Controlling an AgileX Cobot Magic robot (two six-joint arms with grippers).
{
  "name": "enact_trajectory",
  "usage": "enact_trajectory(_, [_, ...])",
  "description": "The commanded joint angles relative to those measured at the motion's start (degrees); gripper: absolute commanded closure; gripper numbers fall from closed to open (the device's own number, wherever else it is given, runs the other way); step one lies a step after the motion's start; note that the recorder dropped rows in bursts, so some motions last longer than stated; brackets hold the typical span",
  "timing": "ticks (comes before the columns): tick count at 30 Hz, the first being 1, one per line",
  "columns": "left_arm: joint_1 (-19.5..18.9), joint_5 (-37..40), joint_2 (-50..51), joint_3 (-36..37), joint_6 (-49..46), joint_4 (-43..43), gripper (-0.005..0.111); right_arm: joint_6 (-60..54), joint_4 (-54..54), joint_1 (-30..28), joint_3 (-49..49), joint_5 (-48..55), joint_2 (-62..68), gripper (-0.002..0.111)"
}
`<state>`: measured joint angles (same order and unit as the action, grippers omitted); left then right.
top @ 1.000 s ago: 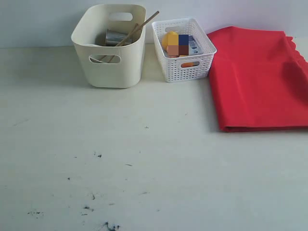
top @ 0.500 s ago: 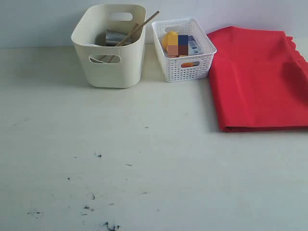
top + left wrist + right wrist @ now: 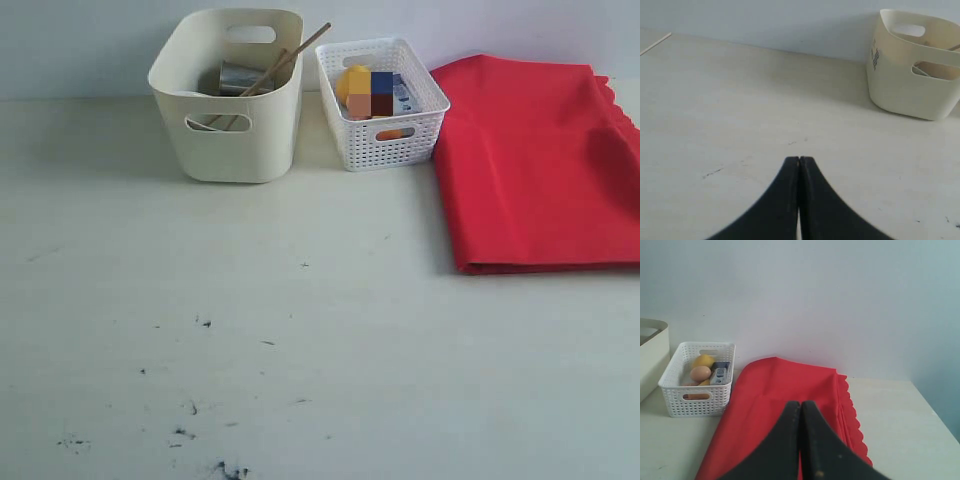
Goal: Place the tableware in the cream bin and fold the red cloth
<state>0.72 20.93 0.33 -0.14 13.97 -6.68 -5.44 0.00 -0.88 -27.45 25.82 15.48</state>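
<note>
Left hand (image 3: 799, 161) is closed, holds nothing, above table (image 3: 715, 100). Cream bin (image 3: 905, 85) stands ahead of it, well apart, w/ steel cup (image 3: 238, 77) & chopsticks (image 3: 290, 58) inside. Right hand (image 3: 800, 405) also closed; folded red cloth (image 3: 770, 400) lies ahead of it.

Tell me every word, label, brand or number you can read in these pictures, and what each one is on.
No text here can be read in full.
Cream bin: a small dark printed mark on its side wall, too blurred to read.
Carton in the white basket: some print on it, too small to read.
Nothing else shows any writing.
</note>
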Motion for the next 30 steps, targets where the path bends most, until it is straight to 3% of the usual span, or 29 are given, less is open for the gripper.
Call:
enact_trajectory(1, [-0.2, -0.4, -0.3, 0.1, -0.2, -0.2, 0.107, 0.1, 0.0, 0.2, 0.3, -0.2, -0.2, 0.108])
enact_trajectory(8, [-0.2, -0.4, -0.3, 0.1, -0.2, -0.2, 0.107, 0.7, 0.0, 0.2, 1.4, -1.3, -0.1, 0.108])
enact_trajectory(30, [-0.2, -0.4, -0.3, 0.1, -0.2, -0.2, 0.107, 8.7, 0.0, 0.2, 23.8, -7.8, -15.5, 0.108])
